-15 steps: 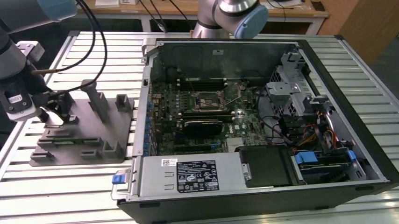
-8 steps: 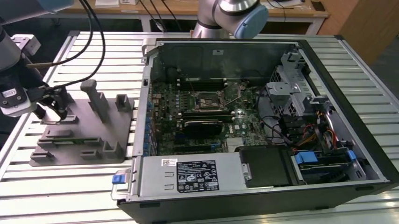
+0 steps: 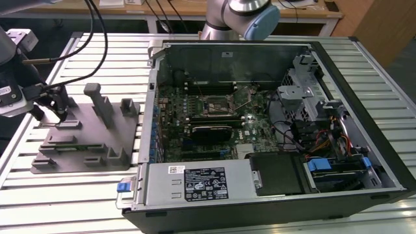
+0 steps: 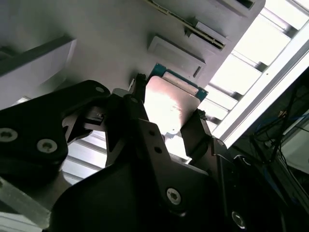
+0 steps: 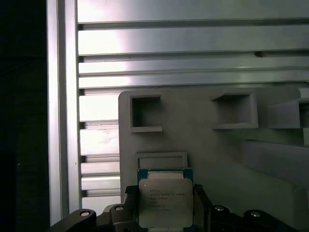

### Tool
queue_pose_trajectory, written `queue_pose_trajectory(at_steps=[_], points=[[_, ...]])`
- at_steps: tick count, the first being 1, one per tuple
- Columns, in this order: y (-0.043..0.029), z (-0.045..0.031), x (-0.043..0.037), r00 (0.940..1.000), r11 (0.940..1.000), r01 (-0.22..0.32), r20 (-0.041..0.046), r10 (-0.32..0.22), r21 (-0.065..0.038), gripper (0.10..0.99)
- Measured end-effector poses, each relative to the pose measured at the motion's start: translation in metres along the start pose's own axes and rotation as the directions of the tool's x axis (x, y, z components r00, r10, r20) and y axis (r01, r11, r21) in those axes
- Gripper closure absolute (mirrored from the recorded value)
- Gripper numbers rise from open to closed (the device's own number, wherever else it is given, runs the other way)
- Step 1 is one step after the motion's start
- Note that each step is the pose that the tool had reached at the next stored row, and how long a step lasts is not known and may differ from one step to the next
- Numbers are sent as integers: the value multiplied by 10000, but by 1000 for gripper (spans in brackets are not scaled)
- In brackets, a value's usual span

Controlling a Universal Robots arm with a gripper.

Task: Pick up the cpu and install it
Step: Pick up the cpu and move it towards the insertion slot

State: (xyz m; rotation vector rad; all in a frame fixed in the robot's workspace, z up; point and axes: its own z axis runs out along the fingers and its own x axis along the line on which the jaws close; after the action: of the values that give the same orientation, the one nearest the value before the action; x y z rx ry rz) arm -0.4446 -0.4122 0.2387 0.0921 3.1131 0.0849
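hand (image 5: 165, 195) clamped on the cpu (image 5: 165, 207) at two opposite edges — over the grey holder (image 5: 217, 145)

Holder posts (image 3: 97, 105) crowd the gripper (image 3: 50, 117) and its clamped cpu (image 5: 165, 203) at the exterior view's left; the holder plate lies below, the case wall (image 3: 152, 97) blocks rightward.

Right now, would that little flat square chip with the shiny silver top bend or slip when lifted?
Probably stiff: the flat square silver-topped chip shows a metal lid. Likely light, being thin. Its narrow edges could slip from the gripper.
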Motion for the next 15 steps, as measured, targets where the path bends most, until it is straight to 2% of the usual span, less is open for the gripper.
queue_pose_trajectory(at_steps=[15], points=[[18,-291,-7,10000,10000,0,4,0,0,545]])
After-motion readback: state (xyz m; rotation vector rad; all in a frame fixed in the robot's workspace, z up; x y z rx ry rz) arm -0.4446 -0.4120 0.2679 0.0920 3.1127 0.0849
